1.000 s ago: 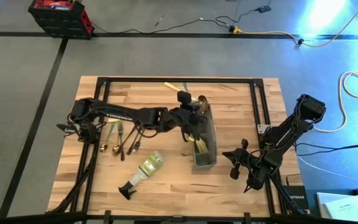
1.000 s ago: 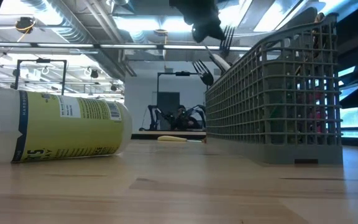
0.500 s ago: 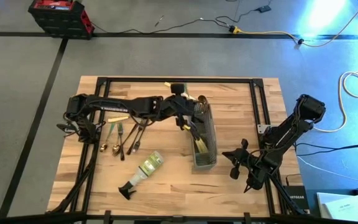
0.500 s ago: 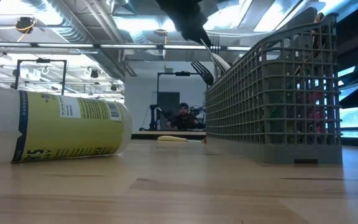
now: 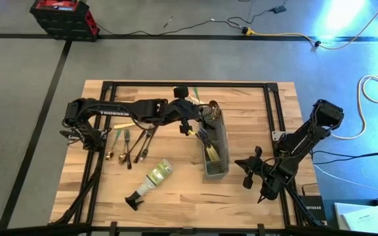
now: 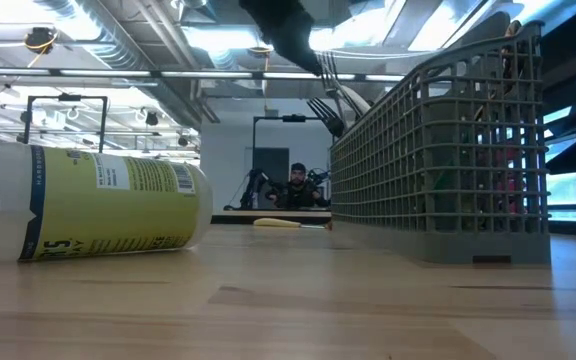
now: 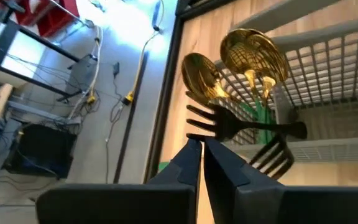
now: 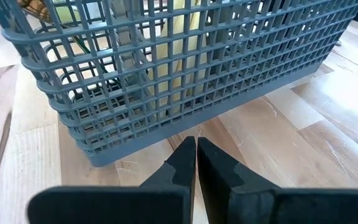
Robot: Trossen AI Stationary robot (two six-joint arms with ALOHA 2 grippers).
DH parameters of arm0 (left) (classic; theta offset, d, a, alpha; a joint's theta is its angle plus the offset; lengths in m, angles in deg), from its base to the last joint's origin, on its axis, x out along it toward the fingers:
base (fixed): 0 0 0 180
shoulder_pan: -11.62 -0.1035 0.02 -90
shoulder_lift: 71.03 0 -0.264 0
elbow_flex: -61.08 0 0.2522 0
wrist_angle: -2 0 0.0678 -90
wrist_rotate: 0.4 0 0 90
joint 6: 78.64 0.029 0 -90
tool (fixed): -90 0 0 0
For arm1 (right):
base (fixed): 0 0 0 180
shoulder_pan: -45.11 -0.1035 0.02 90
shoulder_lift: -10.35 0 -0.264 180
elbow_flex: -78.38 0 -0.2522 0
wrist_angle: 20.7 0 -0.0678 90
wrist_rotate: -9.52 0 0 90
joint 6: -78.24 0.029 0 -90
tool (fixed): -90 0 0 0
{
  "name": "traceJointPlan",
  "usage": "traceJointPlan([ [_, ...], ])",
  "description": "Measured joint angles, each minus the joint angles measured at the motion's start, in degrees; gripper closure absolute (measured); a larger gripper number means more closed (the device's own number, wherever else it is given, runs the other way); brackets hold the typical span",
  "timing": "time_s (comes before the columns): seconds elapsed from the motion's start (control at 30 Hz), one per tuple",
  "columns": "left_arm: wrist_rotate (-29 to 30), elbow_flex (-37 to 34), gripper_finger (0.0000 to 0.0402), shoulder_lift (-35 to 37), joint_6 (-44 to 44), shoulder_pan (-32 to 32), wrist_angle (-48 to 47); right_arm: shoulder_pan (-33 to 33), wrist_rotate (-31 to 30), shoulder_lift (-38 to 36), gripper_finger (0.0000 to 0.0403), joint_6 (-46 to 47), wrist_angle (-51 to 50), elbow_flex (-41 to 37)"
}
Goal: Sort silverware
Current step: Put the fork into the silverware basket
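Left hand (image 5: pixel 186 124) closed beside caddy (image 5: pixel 216 154).

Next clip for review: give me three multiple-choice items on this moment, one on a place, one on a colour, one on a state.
1. The spray bottle is:
A. lying on the table beside the caddy
B. upright
C. hanging from a shelf

2. The two spoon bowls above the caddy are:
A. red
B. gold
C. blue

3. The right hand is:
A. wide open
B. gripping a knife
C. shut

Answers:
1 A, it lies on its side on the wood.
2 B, both shine gold.
3 C, its fingers meet with nothing between.
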Motion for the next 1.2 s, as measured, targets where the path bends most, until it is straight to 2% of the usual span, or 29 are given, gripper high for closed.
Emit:
traceJointPlan([
  [0.3,-0.6,-3.4,0.0401,0.0,-1.7,-1.1,-1.5,0.0,0.0,0.0,0.0403,0.0,0.0,0.0],
  [0.47,-2.2,-3.5,0.0401,0.0,-2.4,-2.2,-2.1,0.0,0.0,0.0,0.0403,0.0,0.0,0.0],
  [0.93,-2.0,-3.5,0.0401,-0.1,-0.1,-2.6,-2.5,0.0,0.0,0.0,0.0403,0.0,0.0,0.0],
  [1.07,2.4,-3.5,0.0401,1.6,-1.8,-3.1,-8.0,0.0,0.0,0.0,0.0403,0.0,0.0,0.0],
  [1.2,-2.6,-3.5,0.0401,7.0,-11.6,-6.4,-18.1,0.0,0.0,0.0,0.0403,0.0,0.1,0.0],
])
